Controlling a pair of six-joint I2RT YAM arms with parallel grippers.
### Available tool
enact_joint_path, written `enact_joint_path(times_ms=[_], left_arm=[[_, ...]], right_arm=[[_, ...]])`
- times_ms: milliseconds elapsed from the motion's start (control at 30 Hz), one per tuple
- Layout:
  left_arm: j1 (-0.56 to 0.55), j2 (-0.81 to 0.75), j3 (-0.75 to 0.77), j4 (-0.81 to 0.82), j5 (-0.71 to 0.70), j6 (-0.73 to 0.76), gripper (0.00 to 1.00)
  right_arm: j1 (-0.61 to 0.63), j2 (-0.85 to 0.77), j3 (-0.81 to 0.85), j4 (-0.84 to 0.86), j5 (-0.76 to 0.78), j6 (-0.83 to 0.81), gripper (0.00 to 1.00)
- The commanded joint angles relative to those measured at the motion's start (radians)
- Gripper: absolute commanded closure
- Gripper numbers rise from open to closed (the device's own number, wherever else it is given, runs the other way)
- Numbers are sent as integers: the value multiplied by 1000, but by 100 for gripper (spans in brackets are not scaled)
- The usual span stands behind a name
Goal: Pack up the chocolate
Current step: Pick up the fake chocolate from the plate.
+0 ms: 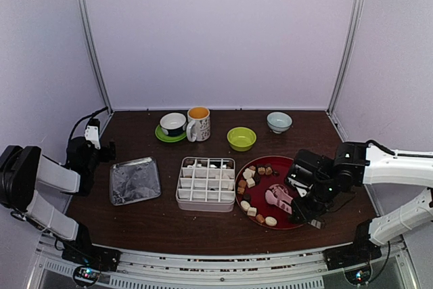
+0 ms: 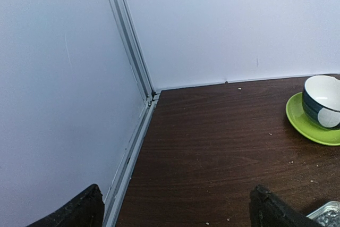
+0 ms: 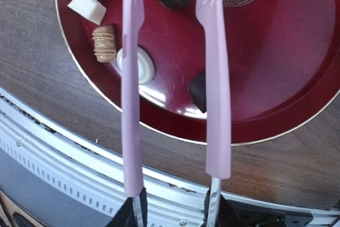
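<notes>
A mug (image 1: 198, 124), green bowl (image 1: 241, 138) and pale bowl (image 1: 279, 122) stand on the table (image 1: 169, 225).

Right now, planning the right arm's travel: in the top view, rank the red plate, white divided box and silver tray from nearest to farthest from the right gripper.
1. Red plate, right side, at the right gripper.
2. White divided box, centre, left of the plate.
3. Silver tray, far left.

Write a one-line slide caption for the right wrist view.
Right gripper holds pink tongs, arms spread, over the red plate with loose chocolates scattered on it.
</notes>
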Motion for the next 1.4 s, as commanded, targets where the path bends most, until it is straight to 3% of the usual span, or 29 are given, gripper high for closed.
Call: enact_joint_path(times_ms=[0, 533, 1100, 1367], left_arm=[[8, -3, 8, 58, 8, 9, 2], [8, -3, 8, 57, 7, 8, 2], [8, -3, 8, 58, 7, 8, 2], [8, -3, 8, 58, 8, 8, 2]], right_arm=[[8, -10, -26, 1, -15, 3, 64], [15, 81, 19, 5, 14, -29, 64], [43, 119, 98, -75, 133, -28, 77], [48, 72, 184, -32, 116, -63, 76]])
